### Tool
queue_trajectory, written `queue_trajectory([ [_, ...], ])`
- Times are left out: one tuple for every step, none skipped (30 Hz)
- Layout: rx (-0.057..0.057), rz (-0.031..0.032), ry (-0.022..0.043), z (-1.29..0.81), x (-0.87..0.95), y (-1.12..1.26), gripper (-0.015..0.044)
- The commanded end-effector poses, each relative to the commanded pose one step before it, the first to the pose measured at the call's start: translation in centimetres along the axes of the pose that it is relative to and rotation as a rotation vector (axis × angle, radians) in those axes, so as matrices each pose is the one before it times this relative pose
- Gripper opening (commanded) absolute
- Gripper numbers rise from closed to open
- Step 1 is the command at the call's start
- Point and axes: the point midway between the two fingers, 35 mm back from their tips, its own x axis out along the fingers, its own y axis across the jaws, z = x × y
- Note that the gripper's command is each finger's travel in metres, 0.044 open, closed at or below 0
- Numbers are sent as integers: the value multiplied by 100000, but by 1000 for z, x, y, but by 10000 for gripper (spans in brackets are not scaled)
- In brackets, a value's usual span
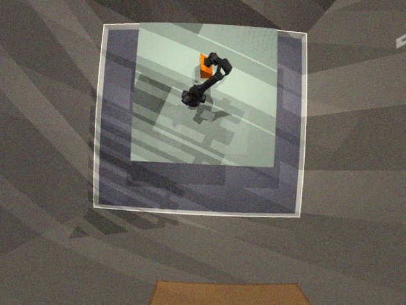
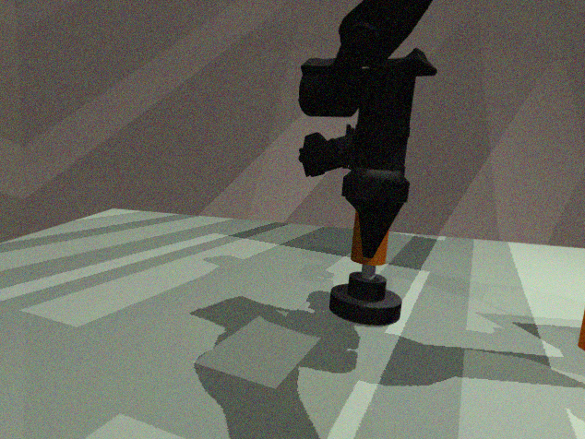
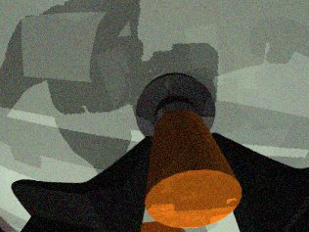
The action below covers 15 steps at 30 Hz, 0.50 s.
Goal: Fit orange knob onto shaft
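Knob (image 2: pixel 356 247) (image 3: pixel 188 151), orange and roughly cylindrical, stands upright between the fingers of the gripper (image 2: pixel 371 255) (image 3: pixel 181 140), which are closed on its sides. In the exterior view its lower end sits right at the top of the silver shaft (image 2: pixel 367 270), with a stretch of bare metal showing between the knob and the dark collar of the round pedestal (image 2: pixel 340 302) (image 3: pixel 147 109). The knob's long axis runs nearly straight up and down, close to in line with the shaft, so the pedestal lies directly below the fingertips. Whether the shaft's tip has entered the hole or merely touches the underside cannot be told.

The wrist view looks down past the knob's broad, plain end; its lower end overlaps the pedestal's middle, and neither the hole nor either flat side shows. Centring therefore looks good, while the turn about the vertical axis remains the open question. The step in hand seems to be matching the flats: a slow twist of the wrist under light downward pressure, then a straight push until the knob meets the pedestal. Pressing hard with the flats mismatched could tilt the knob or make it slip in the fingers. Release belongs after full seating.
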Motion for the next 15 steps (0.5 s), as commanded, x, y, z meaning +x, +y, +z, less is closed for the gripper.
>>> queue_trajectory([
  [-489,-14,-238,-102,41,-16,0],
  [2,0,2,-54,5,-3,0],
  [2,0,2,-56,-2,-2,0],
  [2,-1,3,-62,-7,-1,0],
  [3,-1,3,-69,-9,-3,0],
  [3,-1,3,-75,-12,-11,0],
  [2,-2,1,-39,-17,-17,0],
  [0,-2,0,2,-22,-14,0],
  [-1,5,0,10,125,-6,0],
  [-2,4,-2,34,132,-20,0],
  [-1,0,-1,21,16,-11,0],
  [-1,1,-1,19,22,-4,0],
  [-1,1,-1,23,26,0,0],
  [0,-3,0,0,-67,-1,0],
  [-1,0,-1,17,0,-2,0],
])
